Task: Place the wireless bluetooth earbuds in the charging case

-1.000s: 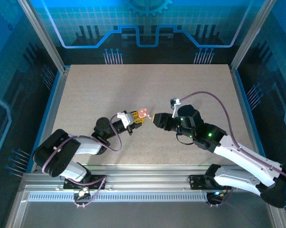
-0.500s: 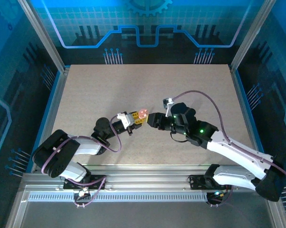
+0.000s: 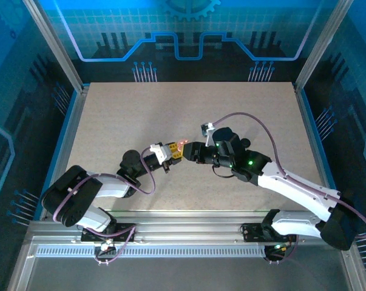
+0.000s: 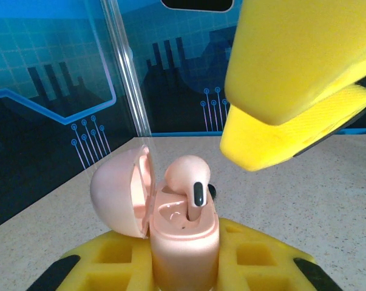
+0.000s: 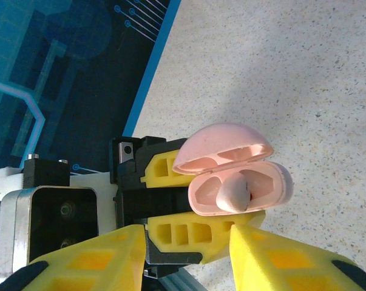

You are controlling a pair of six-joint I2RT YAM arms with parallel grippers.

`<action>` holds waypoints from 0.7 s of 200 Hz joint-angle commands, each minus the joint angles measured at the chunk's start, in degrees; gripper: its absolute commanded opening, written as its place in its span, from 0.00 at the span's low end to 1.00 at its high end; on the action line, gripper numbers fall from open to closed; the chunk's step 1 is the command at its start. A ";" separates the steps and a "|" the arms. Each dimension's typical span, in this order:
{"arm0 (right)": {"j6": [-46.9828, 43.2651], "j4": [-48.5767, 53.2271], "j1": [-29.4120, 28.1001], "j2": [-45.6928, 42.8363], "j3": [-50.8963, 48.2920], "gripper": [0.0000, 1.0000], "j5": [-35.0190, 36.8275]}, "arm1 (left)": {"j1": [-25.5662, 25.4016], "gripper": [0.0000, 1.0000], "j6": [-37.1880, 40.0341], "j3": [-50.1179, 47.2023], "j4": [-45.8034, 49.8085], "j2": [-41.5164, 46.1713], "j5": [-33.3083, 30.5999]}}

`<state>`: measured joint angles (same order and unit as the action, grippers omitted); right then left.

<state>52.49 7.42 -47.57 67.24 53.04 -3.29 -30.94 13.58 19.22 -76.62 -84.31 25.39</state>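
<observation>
- The charging case point(image 4: 183, 239), lid open, stands clamped between the left gripper's point(image 3: 175, 151) fingers, near the middle of the table point(image 3: 122, 115).
- One pink earbud point(image 4: 192, 182) sits in a socket, apparently not fully down, so seating it looks like the step in hand.
- The right gripper point(image 5: 183, 260) hovers just beside the case, fingers apart and empty.
- The next move likely calls for a gentle, well-aligned press on the earbud.

White-and-black arms point(image 3: 292, 188) trail purple cables point(image 3: 243, 114); the fingers point(image 5: 91, 267) are yellow (with moulded square hollows).
</observation>
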 commanded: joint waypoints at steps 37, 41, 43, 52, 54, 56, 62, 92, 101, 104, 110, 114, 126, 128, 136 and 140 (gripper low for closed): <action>-0.98 -3.38 0.73 1.18 1.81 0.40 -1.37 | -0.42 0.16 -1.01 -0.65 -2.95 1.25 1.78; -0.97 -3.62 0.81 1.22 1.67 0.40 -1.36 | -0.44 0.16 -1.09 -0.68 -2.86 1.23 1.77; -0.98 -3.81 0.81 1.27 1.62 0.40 -1.32 | -0.44 0.16 -1.06 -0.68 -2.80 1.25 1.73; -0.90 -4.37 0.82 1.27 1.50 0.40 -1.18 | -0.44 0.16 -0.95 -0.67 -2.87 1.15 1.77; -0.88 -4.46 0.75 1.28 1.42 0.40 -1.12 | -0.44 0.16 -0.98 -0.74 -2.91 1.12 1.77; -0.89 -4.57 0.75 1.30 1.45 0.40 -1.04 | -0.44 0.16 -1.03 -0.74 -2.96 1.07 1.77; -0.88 -4.77 0.83 1.23 1.30 0.39 -0.94 | -0.42 0.16 -1.02 -0.77 -3.16 1.08 1.77; -1.57 -4.78 1.16 1.28 1.53 0.39 -0.23 | -0.39 0.16 -1.46 -0.72 -3.41 1.23 1.93; -1.68 -4.74 1.25 1.59 1.69 0.39 -0.39 | -0.39 0.16 -1.52 -0.76 -3.27 1.21 1.94; -1.69 -4.70 1.32 1.78 1.76 0.39 -0.43 | -0.43 0.16 -1.53 -0.80 -3.27 1.23 1.95; -1.77 -4.76 1.37 1.95 1.85 0.39 -0.45 | -0.41 0.16 -1.51 -0.82 -3.30 1.34 1.92; -1.78 -4.78 1.39 1.95 1.83 0.39 -0.41 | -0.44 0.16 -1.55 -0.81 -3.30 1.33 1.81; -1.86 -4.87 1.40 1.98 2.01 0.39 -0.45 | -0.44 0.16 -1.46 -0.83 -3.21 1.34 1.66; -1.91 -4.83 1.36 1.90 2.06 0.39 -0.48 | -0.44 0.16 -1.46 -0.85 -3.19 1.30 1.61; -2.15 -4.71 1.35 1.50 2.15 0.39 -0.49 | -0.41 0.16 -1.42 -0.83 -3.10 1.28 1.34; -2.18 -4.55 1.32 1.15 2.06 0.39 -0.41 | -0.44 0.16 -1.42 -0.85 -3.10 1.24 1.21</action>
<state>51.68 4.16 -46.81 68.75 53.17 -3.62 -30.92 12.38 19.09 -77.06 -84.29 25.36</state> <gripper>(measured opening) 0.388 0.204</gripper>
